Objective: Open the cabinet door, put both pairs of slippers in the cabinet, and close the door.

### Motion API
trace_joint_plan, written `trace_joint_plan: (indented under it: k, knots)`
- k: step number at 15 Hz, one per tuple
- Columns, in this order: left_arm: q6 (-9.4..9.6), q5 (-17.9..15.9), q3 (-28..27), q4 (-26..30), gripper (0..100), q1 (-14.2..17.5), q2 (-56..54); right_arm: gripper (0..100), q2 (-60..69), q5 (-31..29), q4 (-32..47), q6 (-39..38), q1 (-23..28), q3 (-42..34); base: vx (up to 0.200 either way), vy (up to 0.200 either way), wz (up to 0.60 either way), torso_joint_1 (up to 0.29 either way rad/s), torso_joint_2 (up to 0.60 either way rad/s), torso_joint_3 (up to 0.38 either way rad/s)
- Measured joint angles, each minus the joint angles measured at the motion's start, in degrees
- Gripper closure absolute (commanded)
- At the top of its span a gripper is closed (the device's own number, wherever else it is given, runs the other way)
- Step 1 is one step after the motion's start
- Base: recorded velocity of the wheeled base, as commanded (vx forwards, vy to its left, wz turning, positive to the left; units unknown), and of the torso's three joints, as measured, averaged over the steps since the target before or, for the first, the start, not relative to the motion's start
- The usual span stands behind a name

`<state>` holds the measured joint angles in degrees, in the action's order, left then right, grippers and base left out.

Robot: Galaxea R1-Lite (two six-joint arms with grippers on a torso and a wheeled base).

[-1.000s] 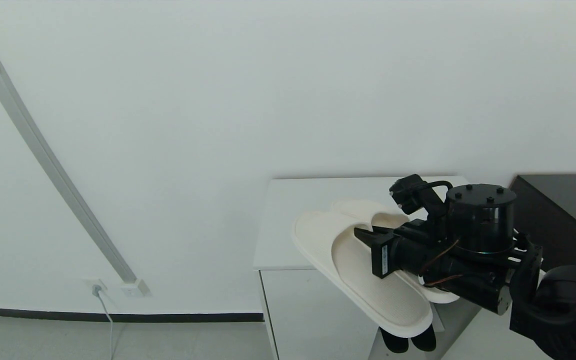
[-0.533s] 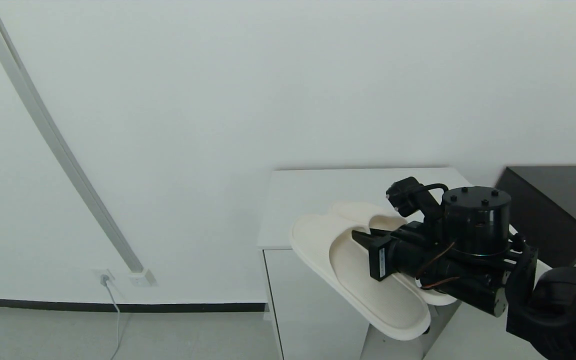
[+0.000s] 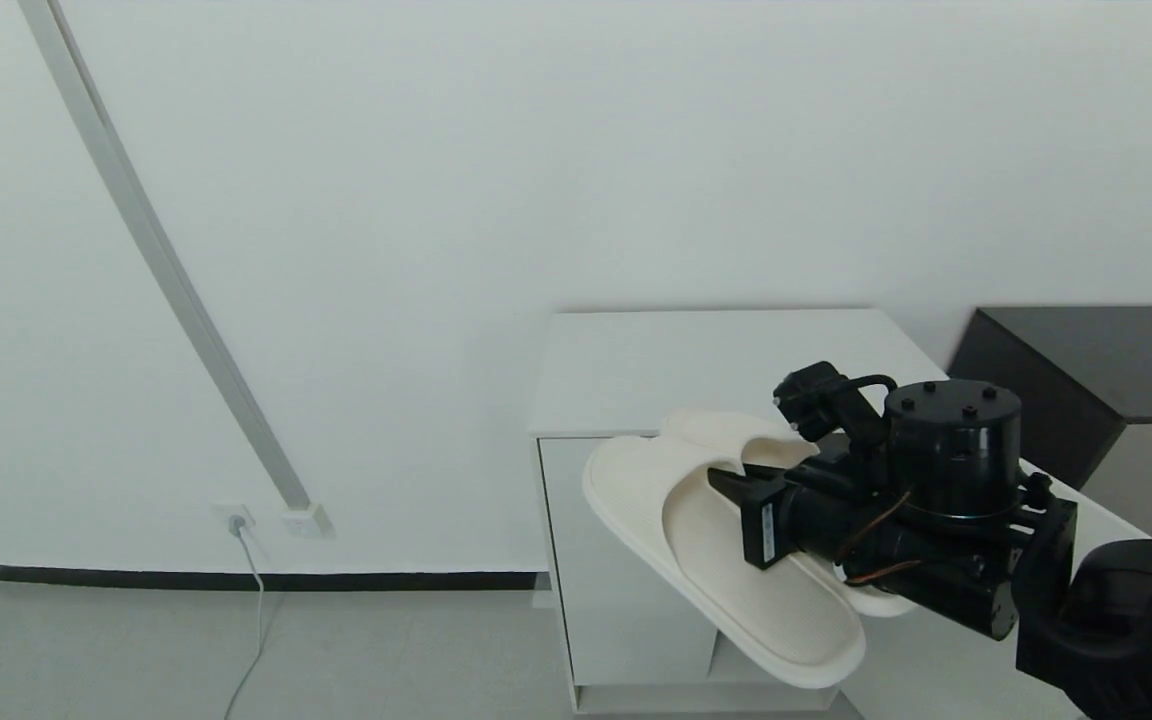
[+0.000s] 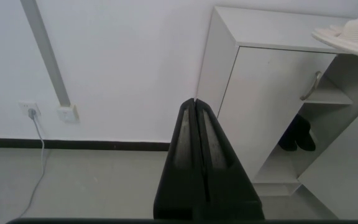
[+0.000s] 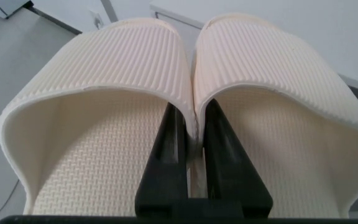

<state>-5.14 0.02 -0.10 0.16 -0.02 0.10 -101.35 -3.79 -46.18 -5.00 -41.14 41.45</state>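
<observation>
My right gripper (image 3: 723,487) is shut on a pair of cream slippers (image 3: 696,545), held side by side in the air in front of the white cabinet (image 3: 716,360). Its fingers (image 5: 166,146) pinch the two straps' inner edges where the cream slippers (image 5: 104,81) meet. The cabinet door (image 4: 272,106), with a curved handle (image 4: 311,87), stands open. A black pair of slippers (image 4: 297,134) rests on a lower shelf inside. My left gripper (image 4: 196,121) is shut with nothing in it, low and left of the cabinet (image 4: 253,37).
A dark cabinet (image 3: 1086,360) stands right of the white one. A grey conduit (image 3: 166,270) runs down the wall to a socket with a cable (image 3: 236,522). Open floor lies left of the cabinet.
The head camera has shifted, so the cabinet and wall sit differently in the picture. The right gripper has kept its hold on the cream slippers and stays in front of the cabinet.
</observation>
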Motion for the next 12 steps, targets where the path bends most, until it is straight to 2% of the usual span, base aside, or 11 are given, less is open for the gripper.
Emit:
trace_joint_plan:
  k: [12]
  knots:
    - [0.06,-0.02,0.0,0.02,100,0.0,0.0,100,-0.18,0.0,-0.02,0.0,-0.34,-0.22,0.0,0.0,0.0,0.0,0.0,0.0]
